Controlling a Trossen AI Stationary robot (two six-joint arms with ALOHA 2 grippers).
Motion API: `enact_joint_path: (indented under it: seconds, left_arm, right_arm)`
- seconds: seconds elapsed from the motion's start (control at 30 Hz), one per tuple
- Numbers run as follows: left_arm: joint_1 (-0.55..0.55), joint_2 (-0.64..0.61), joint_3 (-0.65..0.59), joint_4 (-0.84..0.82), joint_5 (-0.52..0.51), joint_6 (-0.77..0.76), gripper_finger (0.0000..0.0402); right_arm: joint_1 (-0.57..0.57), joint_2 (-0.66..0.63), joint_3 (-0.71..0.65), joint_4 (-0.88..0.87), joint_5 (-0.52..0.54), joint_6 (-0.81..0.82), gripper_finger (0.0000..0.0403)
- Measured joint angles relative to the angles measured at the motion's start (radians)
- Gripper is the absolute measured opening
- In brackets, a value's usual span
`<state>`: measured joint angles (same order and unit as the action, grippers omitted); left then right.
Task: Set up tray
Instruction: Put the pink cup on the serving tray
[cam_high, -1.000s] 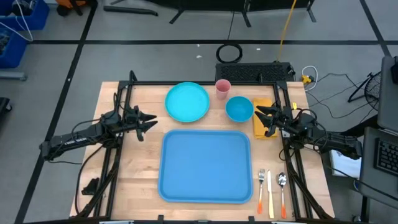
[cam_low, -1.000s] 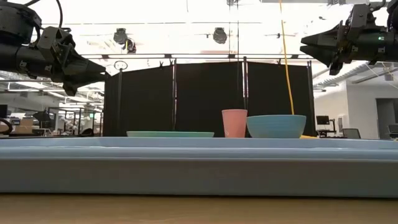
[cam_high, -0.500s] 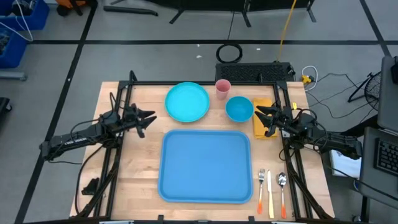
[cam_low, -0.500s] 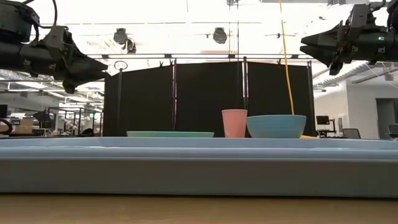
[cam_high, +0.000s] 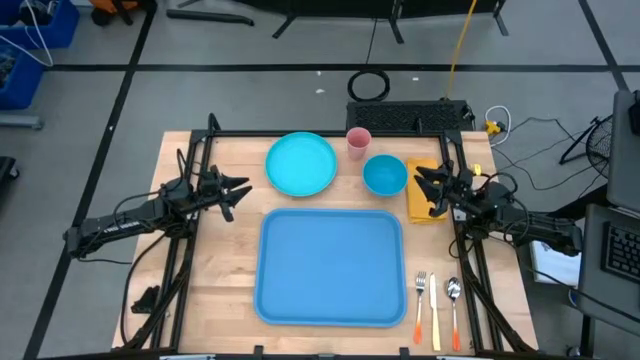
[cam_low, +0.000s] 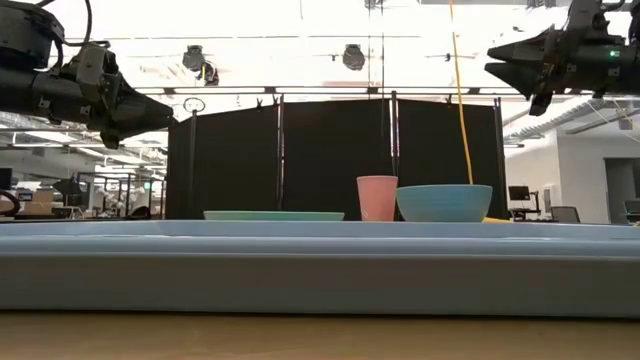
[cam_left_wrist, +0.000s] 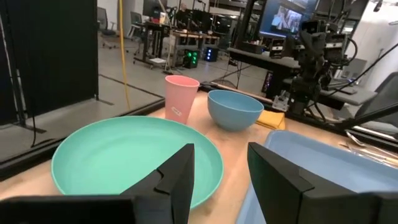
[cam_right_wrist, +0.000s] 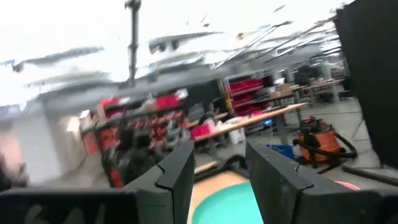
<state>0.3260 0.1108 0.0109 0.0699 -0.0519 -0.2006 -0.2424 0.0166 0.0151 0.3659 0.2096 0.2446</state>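
Observation:
The blue tray (cam_high: 330, 266) lies flat on the table's near middle. Beyond it stand a turquoise plate (cam_high: 301, 164), a pink cup (cam_high: 358, 141) and a blue bowl (cam_high: 384, 175). A yellow-orange napkin (cam_high: 418, 203) lies right of the bowl. My left gripper (cam_high: 240, 188) hovers open and empty left of the plate, above the table. My right gripper (cam_high: 422, 182) hovers open and empty over the napkin's left part, well above the table in the low view (cam_low: 497, 60).
A fork (cam_high: 421, 296), knife (cam_high: 435, 310) and spoon (cam_high: 454, 305) lie right of the tray at the near right. Black frame rails (cam_high: 190, 240) run along the table's left and right sides. Bare wood shows left of the tray.
My left gripper has moved a little toward the table's far edge and the plate. My right gripper has risen slightly and tipped upward; its wrist view is blurred with motion. Nothing on the table has moved.

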Motion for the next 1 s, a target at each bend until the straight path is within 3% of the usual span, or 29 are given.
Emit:
enact_joint_path:
  seconds: [0.1, 0.17, 0.3, 0.37, 0.5, 0.67, 0.8, 1.0]
  left_arm:
    - [0.001, 0.0, 0.0, 0.024, -0.016, 0.057, 0.0152]
    - [0.001, 0.0, 0.0, 0.03, -0.041, 0.067, 0.0152]
    - [0.001, 0.0, 0.0, -0.008, -0.047, -0.006, 0.0152]
    - [0.001, 0.0, 0.0, -0.022, -0.047, -0.011, 0.0152]
    - [0.001, 0.0, 0.001, -0.038, -0.058, -0.015, 0.0152]
    - [0.001, 0.0, 0.002, -0.041, -0.057, -0.046, 0.0152]
    - [0.001, 0.0, 0.001, -0.04, -0.059, -0.047, 0.0152]
    - [0.001, 0.0, 0.001, -0.042, -0.054, -0.093, 0.0152]
  right_arm:
    - [-0.001, 0.048, 0.044, 0.024, 0.123, 0.021, 0.0133]
    - [-0.003, 0.128, 0.115, -0.107, 0.19, 0.015, 0.0131]
    - [-0.044, 0.394, 0.419, -0.303, 0.331, 0.018, 0.013]
    - [-0.093, 0.565, 0.572, -0.434, 0.339, -0.041, 0.013]
    - [-0.262, 0.899, 0.928, -0.688, 0.223, -0.118, 0.013]
    - [-0.492, 1.277, 1.252, -0.876, -0.037, -0.17, 0.013]
    - [-0.59, 1.467, 1.383, -0.947, -0.083, -0.19, 0.013]
    - [-0.615, 1.611, 1.394, -0.925, -0.083, -0.182, 0.013]
